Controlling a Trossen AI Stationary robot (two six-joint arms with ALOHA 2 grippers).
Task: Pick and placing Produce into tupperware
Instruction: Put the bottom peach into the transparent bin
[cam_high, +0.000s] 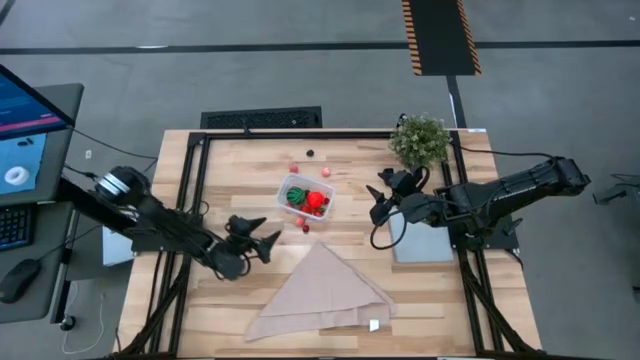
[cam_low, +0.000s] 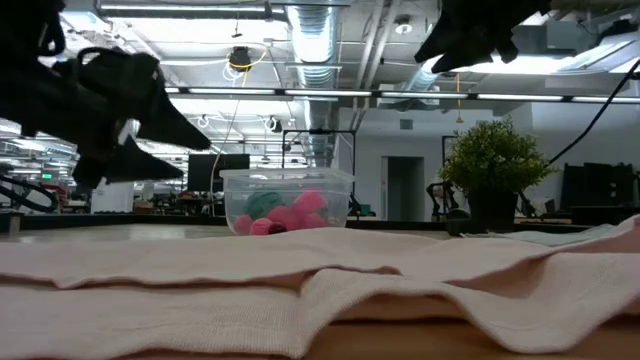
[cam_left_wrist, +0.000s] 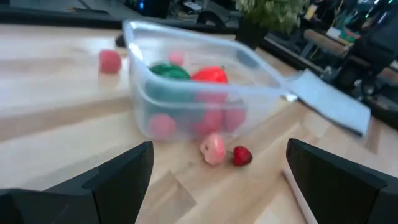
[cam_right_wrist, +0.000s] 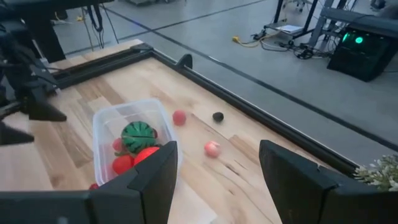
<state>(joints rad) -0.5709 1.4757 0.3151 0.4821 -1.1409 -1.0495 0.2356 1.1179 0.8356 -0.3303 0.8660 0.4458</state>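
The clear tupperware (cam_high: 288, 185) stands at the table's middle, holding a green striped ball (cam_right_wrist: 138, 135), a red pepper-like piece (cam_right_wrist: 144, 155) and pink bits. Loose produce lies on the wood. A pink piece (cam_left_wrist: 213, 149) and a red berry (cam_left_wrist: 241, 156) lie by the tub's near side. A red berry (cam_right_wrist: 179, 117), a dark one (cam_right_wrist: 217, 116) and a pink one (cam_right_wrist: 212, 149) lie beyond it. My left gripper (cam_high: 272, 240) is open, low over the table, near-left of the tub and pointing at it. My right gripper (cam_high: 380, 195) hangs open, higher, to the tub's right.
A beige folded cloth (cam_high: 320, 295) covers the near middle of the table. A potted plant (cam_high: 420, 140) stands at the far right, and a flat grey panel (cam_high: 420, 248) lies under my right arm. Black frame rails (cam_high: 195, 190) run along the table's sides.
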